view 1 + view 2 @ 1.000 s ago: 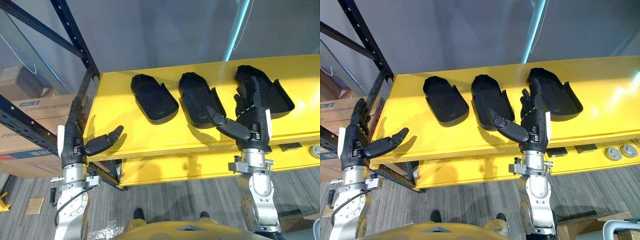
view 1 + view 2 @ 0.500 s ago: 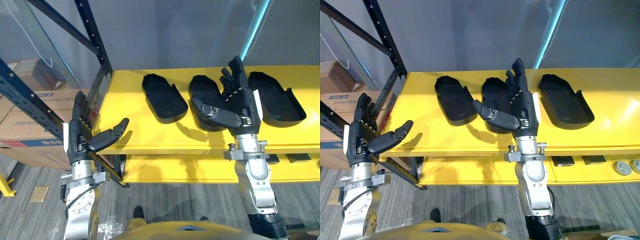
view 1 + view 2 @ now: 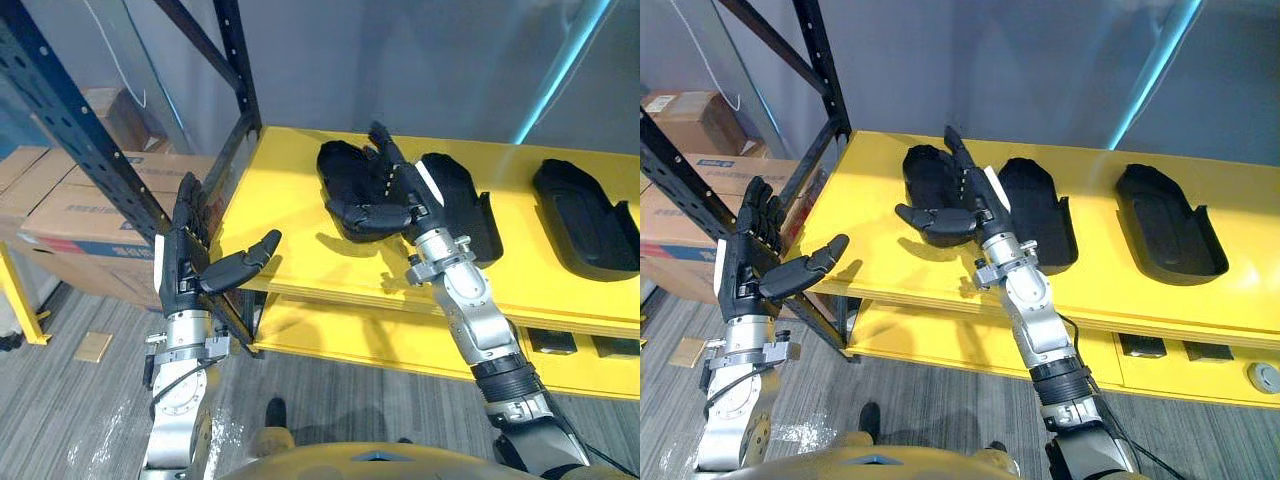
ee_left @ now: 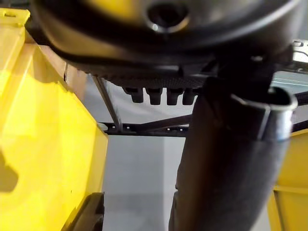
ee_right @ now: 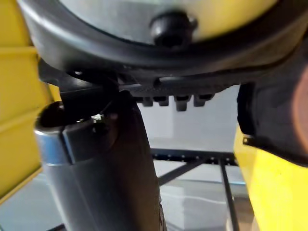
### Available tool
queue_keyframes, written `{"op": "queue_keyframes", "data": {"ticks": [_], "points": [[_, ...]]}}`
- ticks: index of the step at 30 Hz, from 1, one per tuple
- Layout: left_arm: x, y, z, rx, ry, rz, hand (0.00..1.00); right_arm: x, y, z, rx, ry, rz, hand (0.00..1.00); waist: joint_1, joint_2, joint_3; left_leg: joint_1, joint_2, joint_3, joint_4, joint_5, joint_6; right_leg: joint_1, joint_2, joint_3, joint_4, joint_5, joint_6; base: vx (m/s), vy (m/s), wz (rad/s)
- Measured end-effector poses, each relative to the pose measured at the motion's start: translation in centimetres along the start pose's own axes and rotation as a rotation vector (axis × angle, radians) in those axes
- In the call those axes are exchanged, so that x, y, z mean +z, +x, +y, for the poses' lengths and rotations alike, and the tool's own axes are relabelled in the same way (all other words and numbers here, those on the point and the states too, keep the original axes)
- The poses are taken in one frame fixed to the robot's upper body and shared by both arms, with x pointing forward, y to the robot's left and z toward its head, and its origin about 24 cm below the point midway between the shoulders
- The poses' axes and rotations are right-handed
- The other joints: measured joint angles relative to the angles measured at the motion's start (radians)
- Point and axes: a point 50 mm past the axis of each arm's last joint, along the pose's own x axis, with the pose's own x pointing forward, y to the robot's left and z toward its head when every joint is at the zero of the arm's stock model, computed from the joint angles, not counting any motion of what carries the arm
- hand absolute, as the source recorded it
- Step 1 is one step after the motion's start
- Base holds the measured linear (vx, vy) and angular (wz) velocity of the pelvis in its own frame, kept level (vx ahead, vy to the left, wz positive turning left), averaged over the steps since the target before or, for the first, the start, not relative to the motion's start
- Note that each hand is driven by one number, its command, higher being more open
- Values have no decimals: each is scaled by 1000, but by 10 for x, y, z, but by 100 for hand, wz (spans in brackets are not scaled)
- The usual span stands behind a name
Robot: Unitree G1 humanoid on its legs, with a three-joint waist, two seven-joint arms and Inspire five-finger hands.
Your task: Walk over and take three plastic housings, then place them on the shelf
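Observation:
Three black plastic housings lie in a row on the yellow shelf: a left one, a middle one and a right one. My right hand is open, its fingers straight above the left housing's right side, its thumb stretched out over that housing's near end. Whether it touches the housing I cannot tell. In the right wrist view a black housing edge lies beside the thumb. My left hand is open and holds nothing, raised in front of the shelf's left corner.
A dark rack upright stands at the left, with cardboard boxes behind it. A second post rises at the shelf's back left corner. Below is a lower yellow shelf and grey floor.
The camera has swung, so the whole scene has shifted. Against the housings, my right hand has moved leftward from the right housing past the middle one to the left one. The left hand stays open.

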Motion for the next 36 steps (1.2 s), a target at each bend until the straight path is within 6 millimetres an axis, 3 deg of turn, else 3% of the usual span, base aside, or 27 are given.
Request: {"op": "queue_keyframes", "data": {"ticks": [8, 18, 30, 36], "points": [[-1, -1, -5, -30, -12, 7, 100, -4, 2, 13, 48, 24, 25, 100, -1, -13, 33, -13, -1, -14, 0, 1, 9, -1, 0, -16, 2, -5, -6, -43, -4, 6], [-3, -3, -16, -83, -36, 17, 100, -30, -8, 24, 74, 46, 204, 100, 1, -11, 43, -5, 0, -15, 0, 7, 4, 0, -2, -16, 22, -11, -6, 0, 0, 0], [-2, -3, -16, -94, -30, 16, 100, -33, -9, 39, 159, 49, 219, 100, 3, -16, 50, 1, 1, -9, 0, -1, 12, 0, -2, -10, 27, -21, -9, -15, -5, -2], [2, -3, -18, -100, -38, -3, 100, -37, -10, 50, 205, 69, 234, 100, 23, -17, 51, 4, 1, -12, 0, 0, 11, 4, -3, -14, 31, -22, -9, -2, -3, 1]]}}
